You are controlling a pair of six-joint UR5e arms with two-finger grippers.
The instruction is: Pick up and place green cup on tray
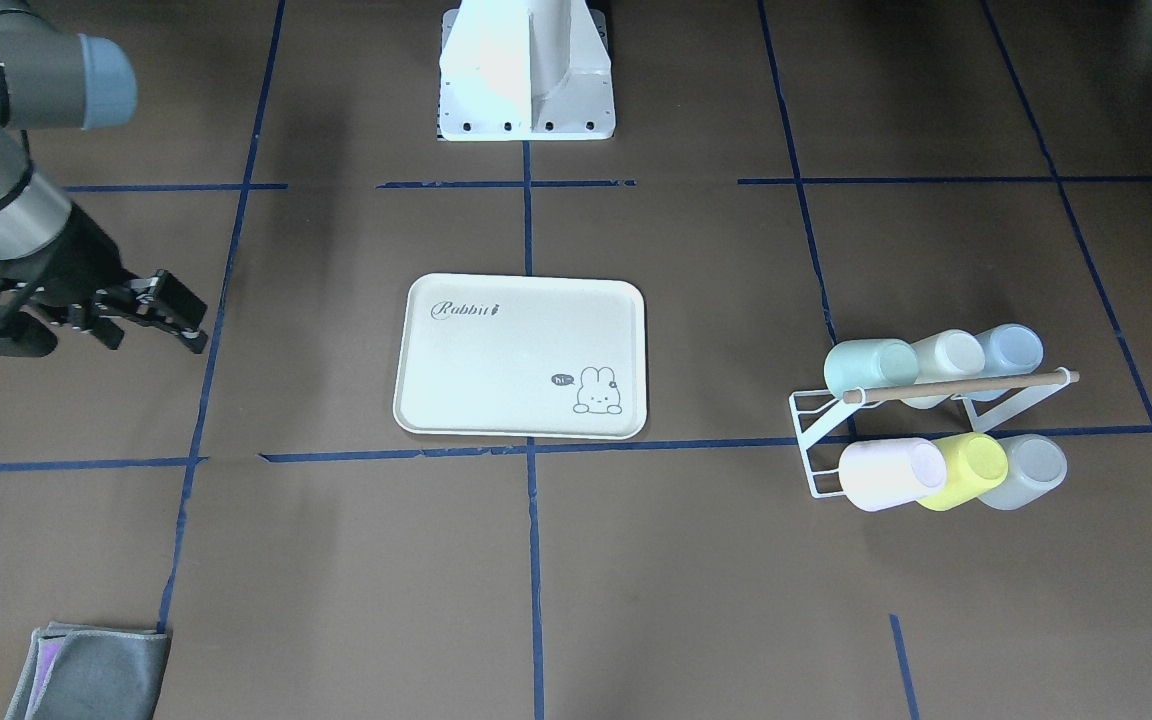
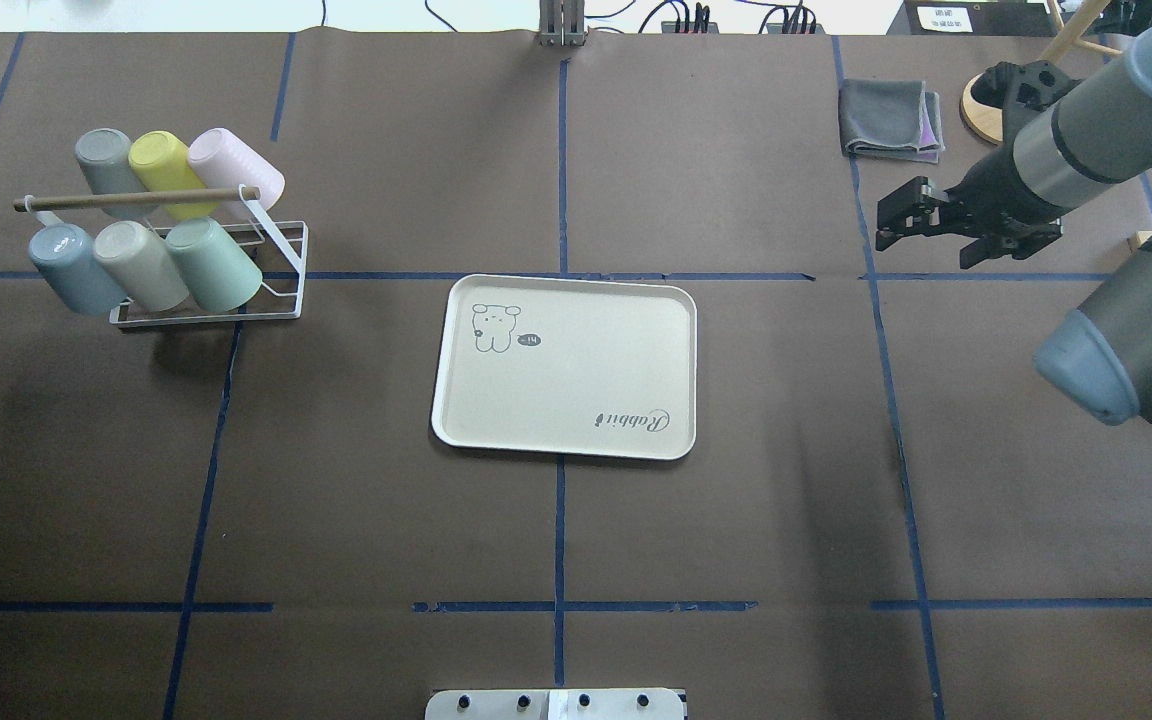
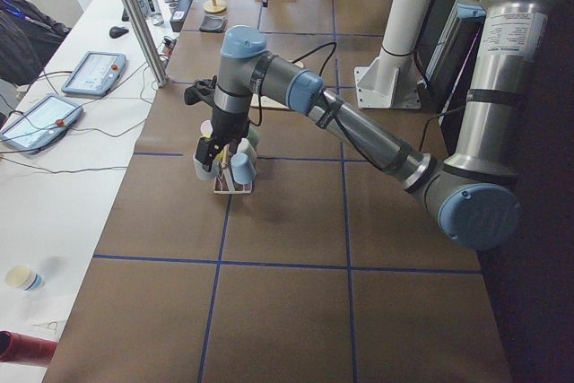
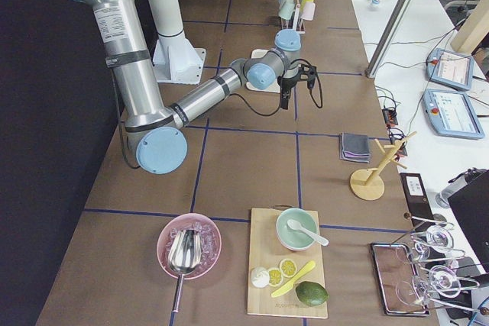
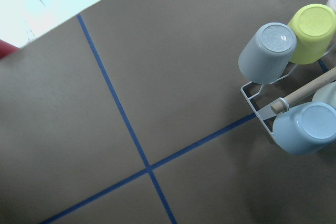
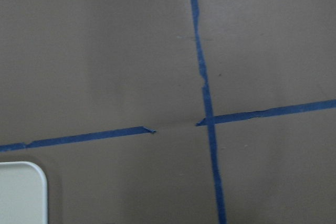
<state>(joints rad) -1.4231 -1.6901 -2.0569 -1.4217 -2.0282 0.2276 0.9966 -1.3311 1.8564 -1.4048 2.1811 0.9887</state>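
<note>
Since the green cup sits on the white rack, well apart from the tray, no step is done yet. The right tool stands open and empty; I cannot tell the left tool's state.

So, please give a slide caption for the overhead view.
Tray empty at centre; green cup on the rack, far left; right arm's fingers open, far right.

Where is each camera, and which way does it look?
Front: across the table, facing the robot's white base; right arm shows.
Overhead: behind the robot, looking down; right arm shows.
Left side: table's end; left arm near.
Right side: opposite end; right arm near.
Left wrist: above white wire cup rack; no body.
Right wrist: above blue tape; no body.
Shared: first two show the flat cream rectangular tray.
</note>
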